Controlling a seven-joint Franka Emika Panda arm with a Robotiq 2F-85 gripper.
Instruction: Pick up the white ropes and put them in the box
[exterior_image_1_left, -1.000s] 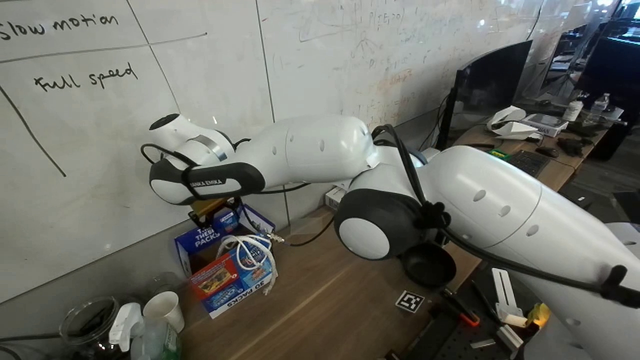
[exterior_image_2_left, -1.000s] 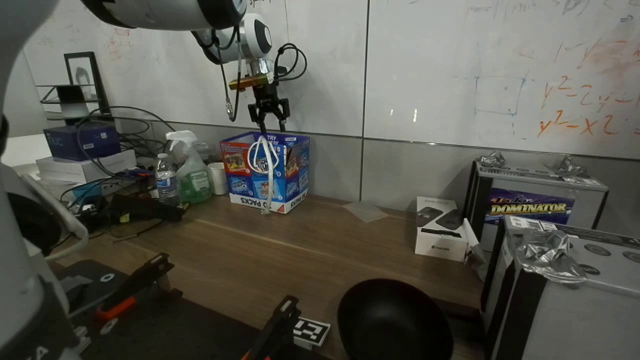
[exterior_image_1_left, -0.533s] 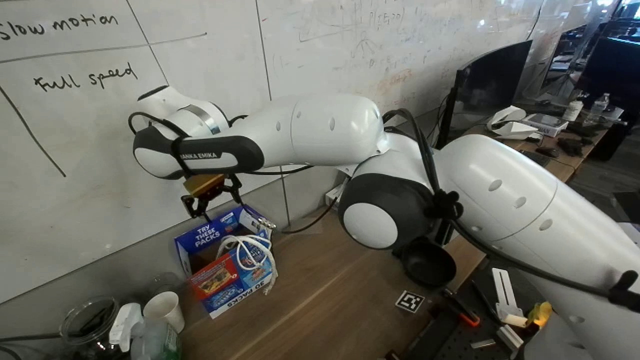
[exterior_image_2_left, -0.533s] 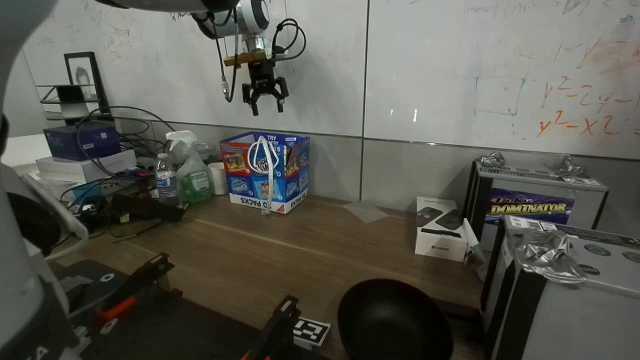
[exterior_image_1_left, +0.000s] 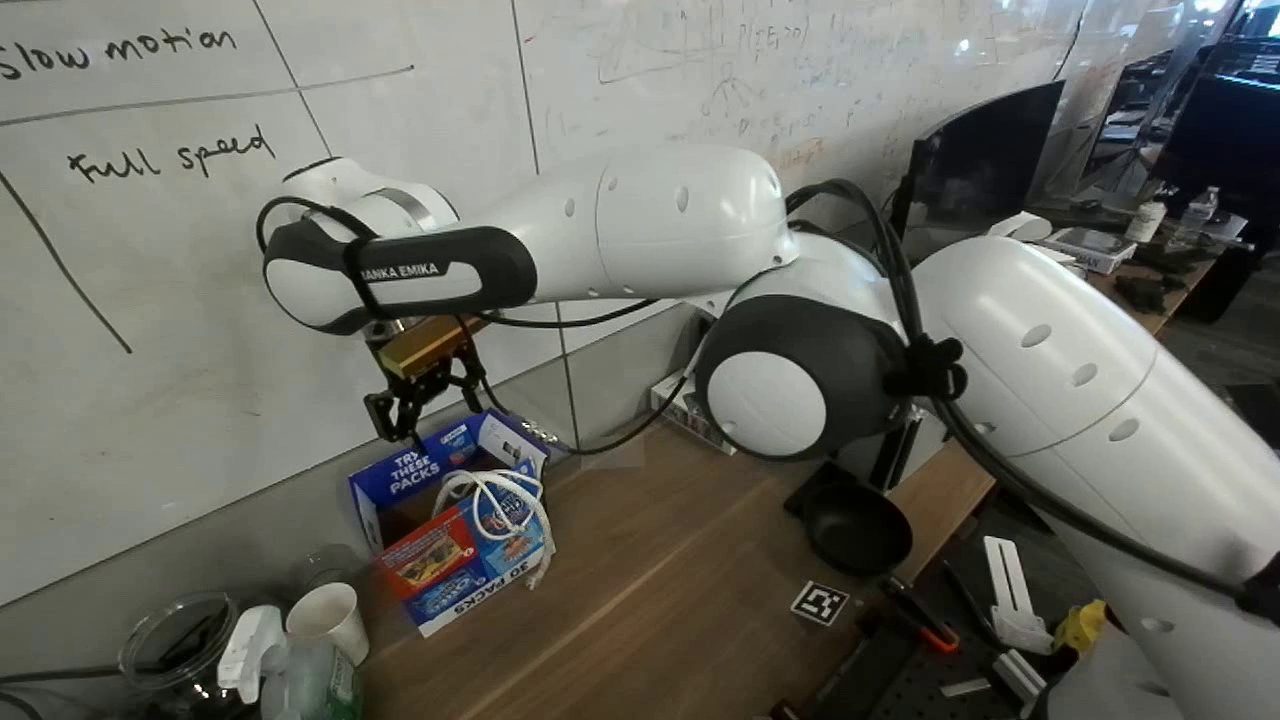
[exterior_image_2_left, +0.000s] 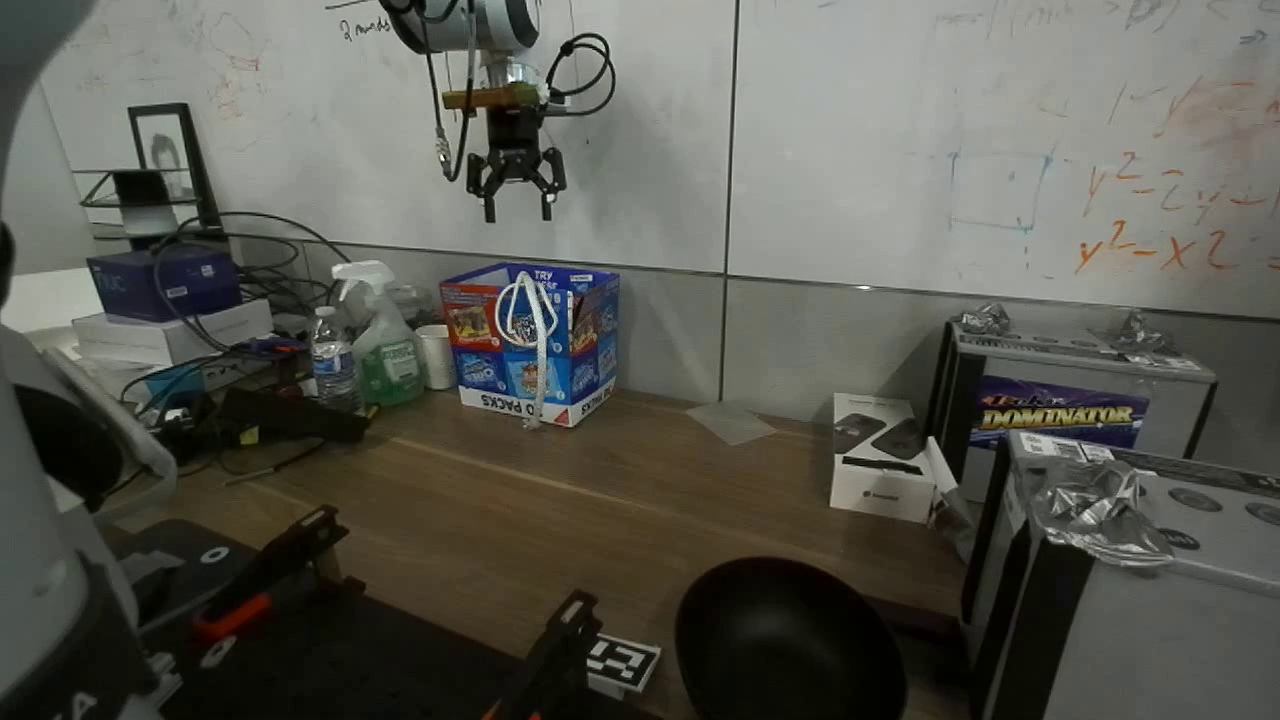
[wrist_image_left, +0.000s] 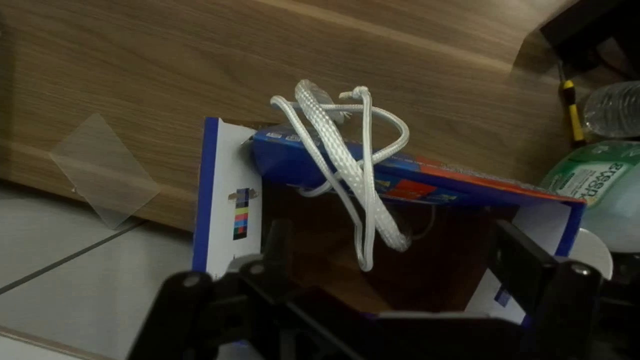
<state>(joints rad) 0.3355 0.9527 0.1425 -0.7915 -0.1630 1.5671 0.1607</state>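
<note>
Hanging with jaws apart over a wood-grained table (exterior_image_2_left: 640, 480), the pincer (exterior_image_2_left: 518, 213) fronts a scribbled whiteboard (exterior_image_2_left: 850, 130).

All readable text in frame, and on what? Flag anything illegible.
"Slow motion": whiteboard
"Full speed": whiteboard
"y²", heading two orange lines, rest unclear: whiteboard
"ANKA EMIKA", start hidden: arm
"A", rest out of frame: arm
"TRY THESE PACKS": box
"30 PACKS": box
"nuc": indigo carton
"DOMINATOR", word above unclear: grey unit
Too small, blurred or faint: labels on spray bottle, water bottle, white carton; box's fine print; other whiteboard writing.
</note>
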